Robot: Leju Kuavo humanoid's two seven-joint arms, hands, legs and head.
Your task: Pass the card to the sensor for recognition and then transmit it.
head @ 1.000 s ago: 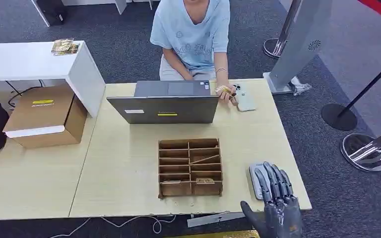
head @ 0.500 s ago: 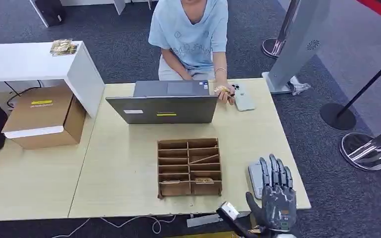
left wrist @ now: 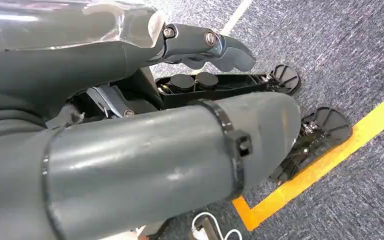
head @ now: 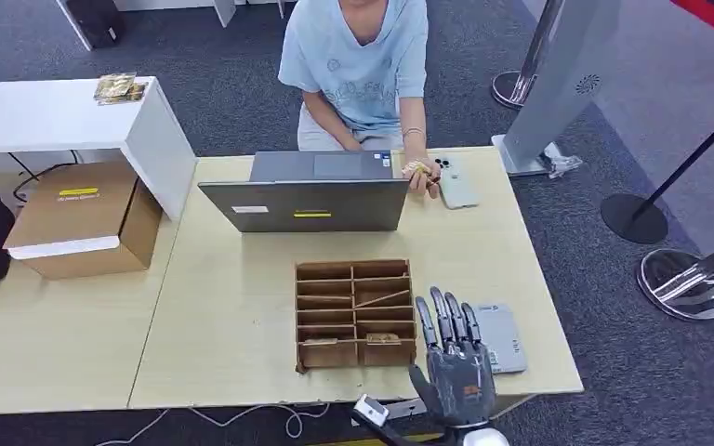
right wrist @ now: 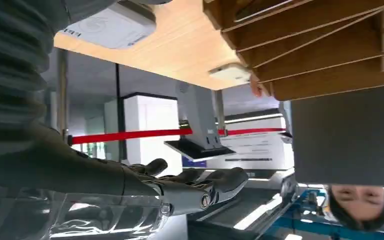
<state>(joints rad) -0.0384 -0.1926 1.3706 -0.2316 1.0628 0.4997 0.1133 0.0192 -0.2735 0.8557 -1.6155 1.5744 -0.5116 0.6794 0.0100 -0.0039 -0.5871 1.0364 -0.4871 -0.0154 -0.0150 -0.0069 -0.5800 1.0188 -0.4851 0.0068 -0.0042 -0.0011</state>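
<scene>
A brown wooden divider box (head: 356,271) stands mid-table, and a small golden card (head: 383,338) lies in its near right compartment. The flat grey sensor (head: 501,336) lies to the right of the box near the table's front edge. My right hand (head: 454,360) hovers between box and sensor, fingers spread and straight, holding nothing. The right wrist view has those fingers (right wrist: 195,184) stretched out in the air, with the sensor (right wrist: 111,25) and the box (right wrist: 325,45) beyond them. My left hand (left wrist: 200,42) hangs over the carpet with nothing in it.
A person sits behind an open grey laptop (head: 307,205), holding a small golden item (head: 416,168) beside a phone (head: 456,183). A cardboard carton (head: 85,218) sits at the table's left, a white counter (head: 56,111) behind it. Barrier posts (head: 683,279) stand at right.
My right hand has moved left, off the sensor, to the gap beside the wooden box; the sensor now lies uncovered. The person and laptop have stayed put.
</scene>
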